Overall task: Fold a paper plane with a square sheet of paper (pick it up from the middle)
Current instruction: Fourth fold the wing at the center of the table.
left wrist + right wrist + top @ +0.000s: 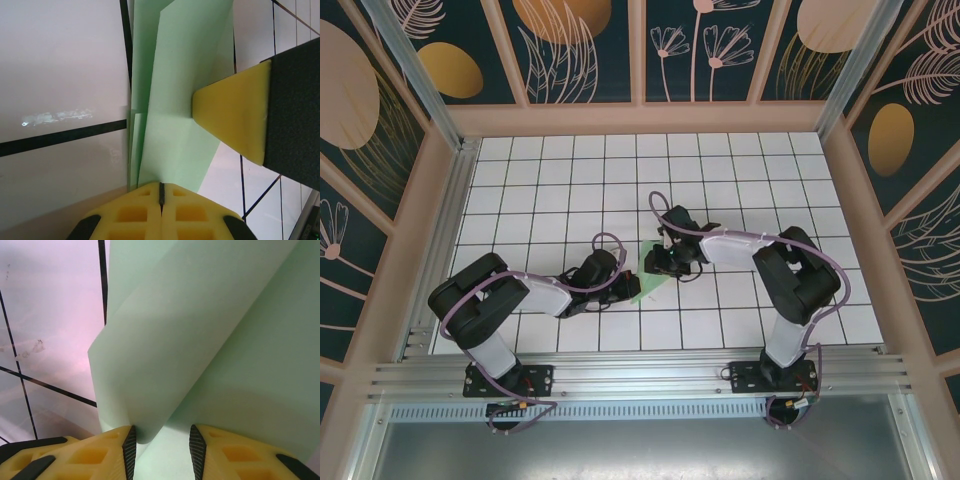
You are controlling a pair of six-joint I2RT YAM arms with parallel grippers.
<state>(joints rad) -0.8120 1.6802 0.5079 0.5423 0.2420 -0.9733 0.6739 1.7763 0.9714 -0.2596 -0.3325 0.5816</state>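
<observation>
The thin, floppy sheet of paper (648,283) sits just 6 o'clock of the bench (740,160) centre. Your left fingers (169,196) pinch its folded end; the right fingers (129,447) stand narrow around a soft curl. Hold near creases.

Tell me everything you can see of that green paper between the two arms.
The green paper is thin, plain and pale, folded into overlapping layers with straight creases. It lies low over the white tiled table, between the arms. The left gripper has its jaws shut on one edge; a curled fold sits between the open jaws of the right gripper.
</observation>
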